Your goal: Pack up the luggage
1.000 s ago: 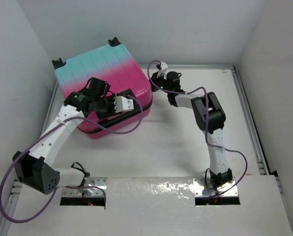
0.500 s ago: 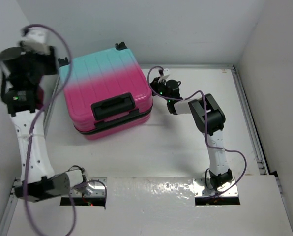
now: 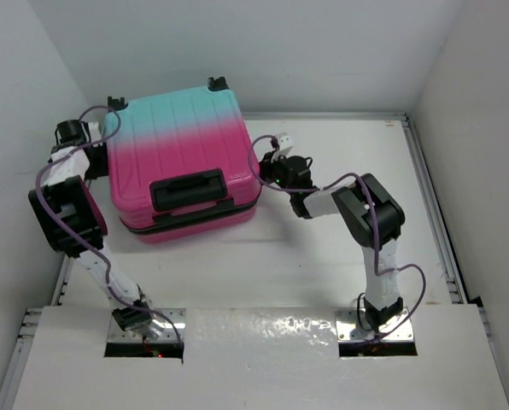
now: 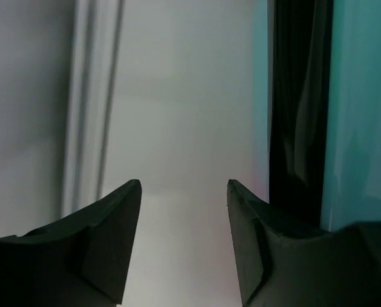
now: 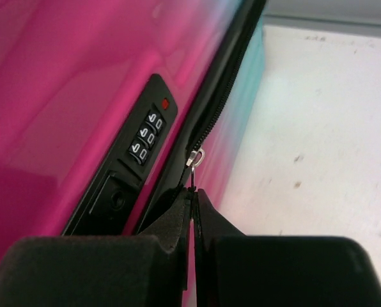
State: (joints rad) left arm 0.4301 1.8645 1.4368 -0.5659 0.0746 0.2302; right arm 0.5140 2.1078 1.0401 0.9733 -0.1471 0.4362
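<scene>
The luggage (image 3: pixel 186 145), a ribbed pink-to-turquoise hard-shell suitcase, lies shut at the table's back left with its black handle (image 3: pixel 186 188) facing the front. My right gripper (image 3: pixel 276 166) is at its right side, shut on the metal zipper pull (image 5: pixel 194 163), next to the combination lock (image 5: pixel 144 137) on the pink shell (image 5: pixel 62 77). My left gripper (image 3: pixel 96 132) is at the middle of the luggage's left side. Its jaws stand open and empty (image 4: pixel 184 192), beside the turquoise shell (image 4: pixel 363 109) and a black part of the case (image 4: pixel 299 102).
White walls close in on the left, back and right. A metal rail (image 3: pixel 430 205) runs along the table's right side. The left arm folds tightly between the left wall and the luggage.
The left arm came off the luggage top, swung high at the left wall, then came down to the middle of the luggage's left side. The luggage has turned and shifted slightly. The right gripper stays at its right side.
</scene>
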